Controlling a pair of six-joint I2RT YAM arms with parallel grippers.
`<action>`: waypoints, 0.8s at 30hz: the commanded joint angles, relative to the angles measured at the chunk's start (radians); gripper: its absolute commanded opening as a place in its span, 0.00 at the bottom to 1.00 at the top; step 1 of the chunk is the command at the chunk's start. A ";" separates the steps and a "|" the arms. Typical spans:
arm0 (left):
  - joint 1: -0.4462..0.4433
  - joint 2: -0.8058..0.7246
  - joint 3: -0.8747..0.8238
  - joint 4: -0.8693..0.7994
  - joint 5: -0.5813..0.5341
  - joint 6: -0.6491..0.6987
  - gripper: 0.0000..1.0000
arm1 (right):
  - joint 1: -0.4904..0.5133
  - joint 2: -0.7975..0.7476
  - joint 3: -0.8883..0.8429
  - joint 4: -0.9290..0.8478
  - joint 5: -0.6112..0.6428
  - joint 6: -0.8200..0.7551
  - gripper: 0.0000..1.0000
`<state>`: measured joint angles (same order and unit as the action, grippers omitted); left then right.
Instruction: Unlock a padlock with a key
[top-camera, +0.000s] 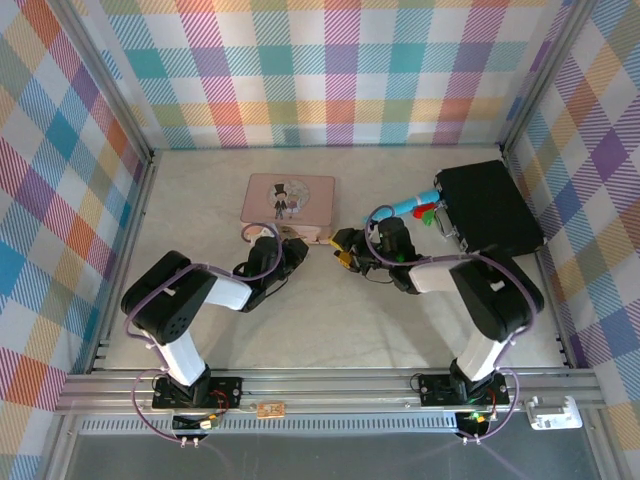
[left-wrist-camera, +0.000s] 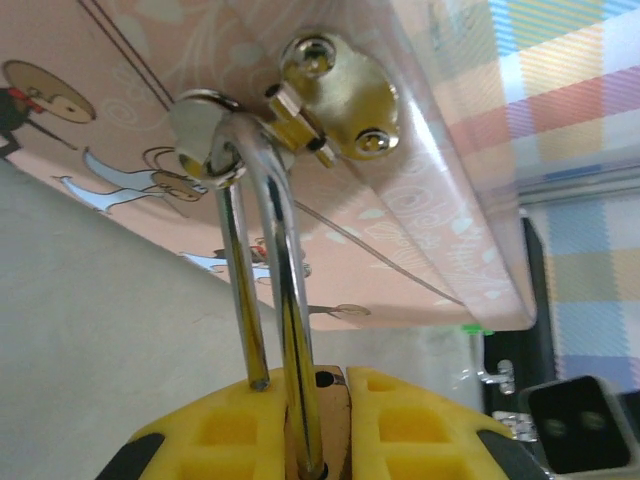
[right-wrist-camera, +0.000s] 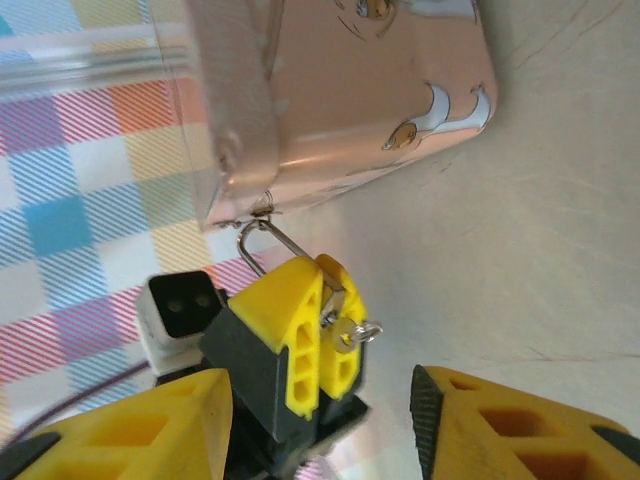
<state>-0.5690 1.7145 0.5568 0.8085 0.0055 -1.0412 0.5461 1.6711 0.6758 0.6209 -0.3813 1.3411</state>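
1. The top view looks down from above and behind the arm bases onto the table (top-camera: 330, 320)
2. The left wrist view sits very close to the pink tin's (left-wrist-camera: 450, 230) clasp edge
3. The right wrist view faces that same edge and the left gripper (right-wrist-camera: 322, 285)

This is looking like a robotics lab cell: plaid cloth walls (top-camera: 340, 70) are closing in a counter (top-camera: 330, 325) beyond and beside the left tool (top-camera: 298, 252) and right tool (top-camera: 345, 250), aluminium posts (top-camera: 100, 78) are framing the corners, and two arms (top-camera: 185, 300) are standing bolted to a metal rail (top-camera: 330, 385) behind them
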 joint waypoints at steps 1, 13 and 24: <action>-0.007 -0.057 0.055 -0.178 -0.010 0.095 0.00 | -0.001 -0.087 0.033 -0.343 0.066 -0.275 0.54; -0.061 -0.038 0.114 -0.374 -0.056 0.115 0.13 | 0.003 -0.183 0.135 -0.624 0.191 -0.576 0.57; -0.033 -0.139 0.048 -0.419 -0.066 0.081 0.54 | 0.121 -0.182 0.203 -0.689 0.330 -0.743 0.57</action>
<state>-0.6186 1.6478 0.6338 0.4210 -0.0467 -0.9543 0.6323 1.4952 0.8326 -0.0315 -0.1081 0.6811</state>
